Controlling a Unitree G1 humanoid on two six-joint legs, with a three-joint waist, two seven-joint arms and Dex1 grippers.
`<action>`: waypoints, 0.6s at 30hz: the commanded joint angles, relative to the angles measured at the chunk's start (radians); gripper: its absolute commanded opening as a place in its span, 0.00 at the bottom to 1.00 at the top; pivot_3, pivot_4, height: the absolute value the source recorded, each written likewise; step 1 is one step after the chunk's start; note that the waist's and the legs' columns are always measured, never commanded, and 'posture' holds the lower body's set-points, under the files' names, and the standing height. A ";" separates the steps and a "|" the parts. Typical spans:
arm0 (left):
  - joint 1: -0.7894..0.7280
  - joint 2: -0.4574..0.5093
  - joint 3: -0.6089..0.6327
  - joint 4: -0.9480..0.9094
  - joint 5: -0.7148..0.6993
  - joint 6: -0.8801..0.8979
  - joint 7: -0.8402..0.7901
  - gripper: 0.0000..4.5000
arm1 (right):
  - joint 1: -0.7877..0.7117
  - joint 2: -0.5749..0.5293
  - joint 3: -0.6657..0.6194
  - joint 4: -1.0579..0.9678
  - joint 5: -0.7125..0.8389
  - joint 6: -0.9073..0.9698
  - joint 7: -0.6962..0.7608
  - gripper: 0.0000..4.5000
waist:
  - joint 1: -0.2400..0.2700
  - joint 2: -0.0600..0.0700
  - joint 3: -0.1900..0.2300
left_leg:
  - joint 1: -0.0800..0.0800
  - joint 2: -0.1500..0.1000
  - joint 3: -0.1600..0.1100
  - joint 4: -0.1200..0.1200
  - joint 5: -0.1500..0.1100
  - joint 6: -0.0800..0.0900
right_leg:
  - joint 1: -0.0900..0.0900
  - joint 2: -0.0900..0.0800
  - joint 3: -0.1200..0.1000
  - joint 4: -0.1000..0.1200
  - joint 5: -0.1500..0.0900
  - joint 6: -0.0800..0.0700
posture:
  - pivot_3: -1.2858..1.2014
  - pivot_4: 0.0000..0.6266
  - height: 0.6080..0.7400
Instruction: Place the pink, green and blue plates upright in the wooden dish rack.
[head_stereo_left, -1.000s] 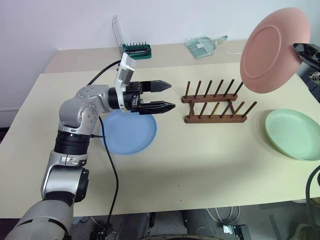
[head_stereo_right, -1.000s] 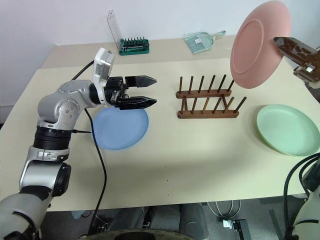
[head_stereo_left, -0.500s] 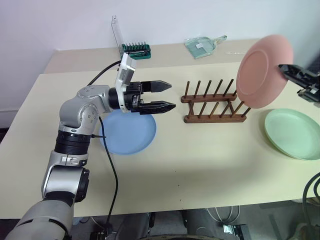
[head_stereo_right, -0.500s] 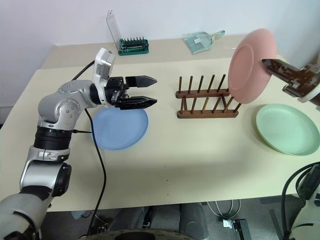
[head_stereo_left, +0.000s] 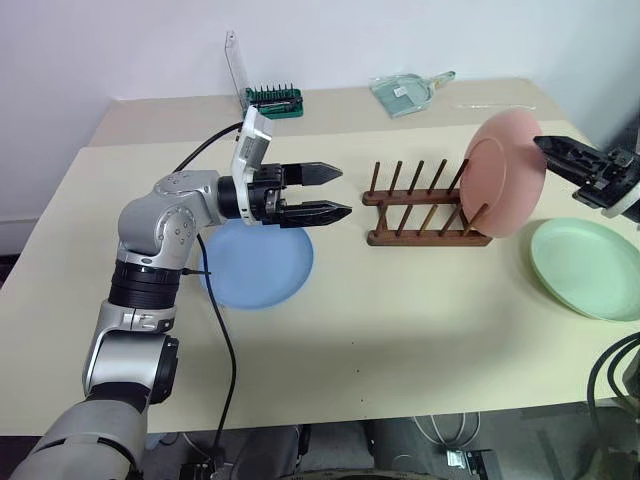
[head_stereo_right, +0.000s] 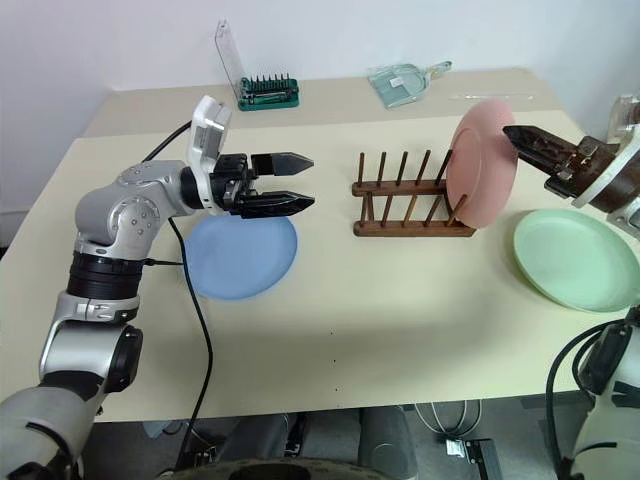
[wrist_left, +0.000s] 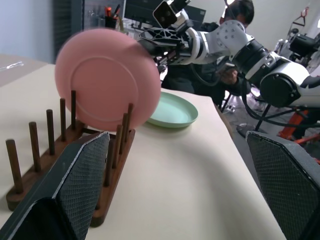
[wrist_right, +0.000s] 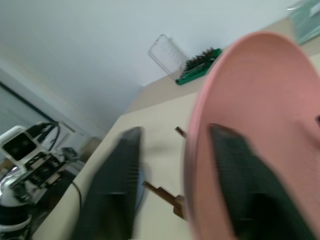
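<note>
The right pincer (head_stereo_right: 520, 140), fingers parted astride the pink plate (head_stereo_left: 505, 172), is letting it settle upright in the dish rack's (head_stereo_left: 428, 212) end slot. Next: back away, fetch the green plate (head_stereo_left: 585, 268).

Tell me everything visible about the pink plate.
The pink plate is plain, round, matte salmon, with a raised rim around a flat centre. It stands upright on edge in the wooden dish rack, at the end nearest the green plate, between the last pegs and leaning slightly. The right gripper is at its upper edge, one finger on each side of the rim, opened. Whether the fingers touch it cannot be told.
</note>
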 joint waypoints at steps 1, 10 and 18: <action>-0.028 -0.004 0.023 -0.018 -0.017 -0.008 0.014 1.00 | -0.042 -0.015 -0.038 -0.014 0.004 -0.050 -0.019 0.96 | 0.000 0.000 0.000 | 0.000 0.000 0.000 0.000 0.000 0.000 | 0.000 0.000 0.000 0.000 0.000 0.000 | 0.52 0.24 1.00; -0.058 -0.055 0.063 0.042 0.026 -0.152 0.090 1.00 | 0.002 -0.053 -0.173 -0.139 -0.048 -0.268 -0.218 0.99 | 0.003 -0.001 0.000 | 0.000 0.000 0.000 0.000 0.000 0.000 | 0.000 0.000 0.000 0.000 0.000 0.000 | 0.52 0.24 1.00; -0.078 -0.087 0.058 0.093 0.026 -0.220 0.054 1.00 | 0.519 -0.105 -0.163 -0.540 -0.198 -0.366 -0.200 0.99 | -0.005 0.001 -0.001 | 0.000 0.000 0.000 0.001 0.000 0.000 | 0.000 0.000 0.000 0.000 0.000 0.000 | 0.52 0.24 1.00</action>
